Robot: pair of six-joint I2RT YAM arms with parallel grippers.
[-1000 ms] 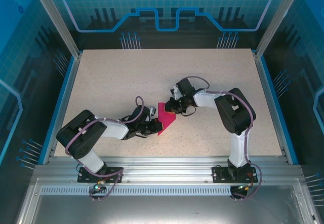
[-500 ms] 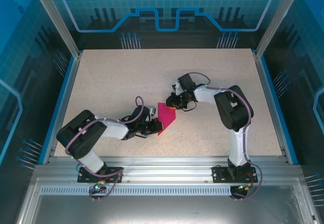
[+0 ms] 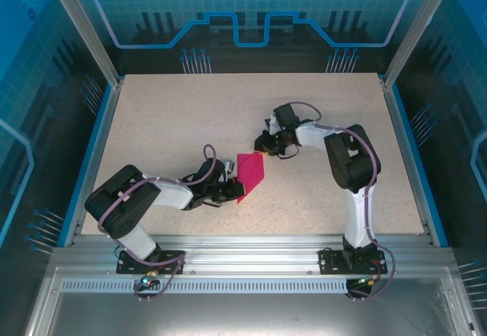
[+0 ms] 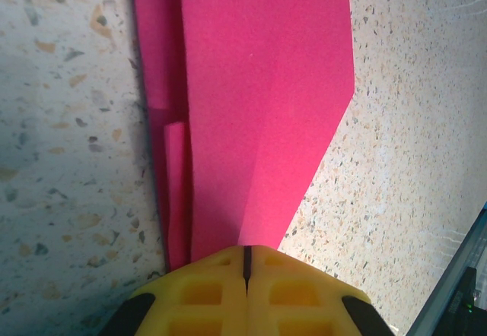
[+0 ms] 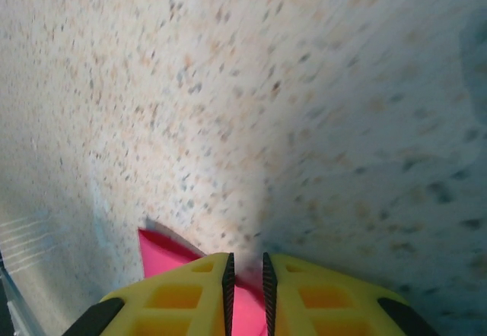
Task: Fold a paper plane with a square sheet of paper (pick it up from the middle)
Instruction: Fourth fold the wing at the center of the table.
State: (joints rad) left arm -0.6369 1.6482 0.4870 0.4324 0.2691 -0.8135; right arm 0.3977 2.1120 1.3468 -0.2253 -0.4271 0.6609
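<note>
Pink paper (image 4: 259, 100) in left gripper (image 4: 246, 256) (partly folded)

Overhead, even bright light from above leaves the table (image 3: 190, 115) pale around the pink paper (image 3: 250, 172), with only soft, short shadows beside it. The left wrist view is sharp and saturated, with a dark shadow lying on the table left of the pink paper (image 4: 259, 108). In the right wrist view the speckled table above the pink paper (image 5: 171, 256) is smeared by blur, greying towards both sides.
</note>
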